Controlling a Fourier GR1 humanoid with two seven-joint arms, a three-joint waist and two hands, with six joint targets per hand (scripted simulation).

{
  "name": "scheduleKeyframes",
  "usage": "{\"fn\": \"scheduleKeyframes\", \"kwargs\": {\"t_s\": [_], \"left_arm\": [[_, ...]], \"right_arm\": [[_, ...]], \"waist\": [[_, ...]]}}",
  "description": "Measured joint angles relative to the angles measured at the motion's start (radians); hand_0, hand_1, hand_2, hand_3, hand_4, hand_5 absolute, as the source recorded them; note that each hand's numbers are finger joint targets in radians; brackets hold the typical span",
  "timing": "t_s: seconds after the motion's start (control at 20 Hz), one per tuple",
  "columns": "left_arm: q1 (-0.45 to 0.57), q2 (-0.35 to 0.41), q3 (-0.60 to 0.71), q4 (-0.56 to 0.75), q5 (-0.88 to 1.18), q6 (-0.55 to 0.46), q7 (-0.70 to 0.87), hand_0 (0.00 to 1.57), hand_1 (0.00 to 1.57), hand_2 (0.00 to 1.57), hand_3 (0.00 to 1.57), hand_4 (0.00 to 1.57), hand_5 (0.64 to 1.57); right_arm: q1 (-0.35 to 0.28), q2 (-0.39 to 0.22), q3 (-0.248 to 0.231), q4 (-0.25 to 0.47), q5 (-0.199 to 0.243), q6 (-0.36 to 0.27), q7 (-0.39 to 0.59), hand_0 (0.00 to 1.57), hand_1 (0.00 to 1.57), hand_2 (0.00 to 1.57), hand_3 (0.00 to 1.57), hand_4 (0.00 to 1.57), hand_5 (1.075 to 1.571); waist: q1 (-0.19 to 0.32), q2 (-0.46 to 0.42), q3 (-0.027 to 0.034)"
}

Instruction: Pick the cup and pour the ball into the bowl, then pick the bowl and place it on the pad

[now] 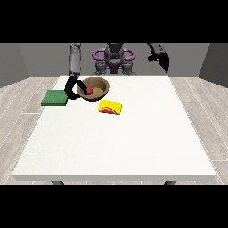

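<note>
The yellow cup (110, 107) lies on its side on the counter (133, 133), mouth facing sideways, while the hand at the view's left (71, 89) clasps the tilted bowl (94, 87) holding the red ball (89, 90).

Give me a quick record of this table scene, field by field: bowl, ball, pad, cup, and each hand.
bowl: brown bowl, upright on the white table, right of the pad
ball: red ball inside the bowl
pad: green pad, nothing on it
cup: yellow cup, lying on its side in front of the bowl
hand at the view's left: at the bowl's rim
hand at the view's right: raised, holding nothing
</note>
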Motion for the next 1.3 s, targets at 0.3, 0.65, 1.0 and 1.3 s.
{"fn": "scheduleKeyframes", "kwargs": {"t_s": [0.3, 0.65, 1.0, 1.3], "left_arm": [[0.090, 0.015, 0.047, 0.096, 0.014, 0.001, -0.016, 0.00, 0.00, 0.00, 0.00, 1.01, 1.407], [0.096, 0.050, 0.094, 0.096, 0.035, -0.003, -0.014, 0.00, 0.00, 0.00, 0.00, 1.02, 1.431], [0.059, 0.084, 0.137, 0.094, 0.070, -0.037, -0.043, 0.00, 0.00, 0.00, 0.00, 1.29, 1.510], [0.029, 0.264, 0.290, 0.096, 0.208, -0.188, -0.046, 0.00, 0.00, 0.00, 0.00, 1.29, 1.571]], "right_arm": [[-0.079, -0.026, 0.075, -0.050, 0.049, 0.053, 0.299, 1.57, 1.57, 1.57, 0.78, 0.82, 1.568], [-0.071, -0.135, 0.031, -0.123, 0.003, 0.182, 0.367, 1.57, 1.57, 1.57, 0.47, 0.83, 1.570], [-0.061, -0.227, -0.032, -0.152, -0.028, 0.248, 0.335, 1.57, 1.57, 1.57, 0.00, 0.89, 1.571], [-0.011, -0.301, -0.106, -0.122, -0.064, 0.273, 0.228, 1.57, 1.57, 1.57, 0.00, 0.87, 1.570]], "waist": [[-0.106, -0.146, 0.0109], [-0.164, -0.144, 0.0148], [-0.151, -0.056, 0.0154], [-0.105, 0.005, 0.0159]]}}
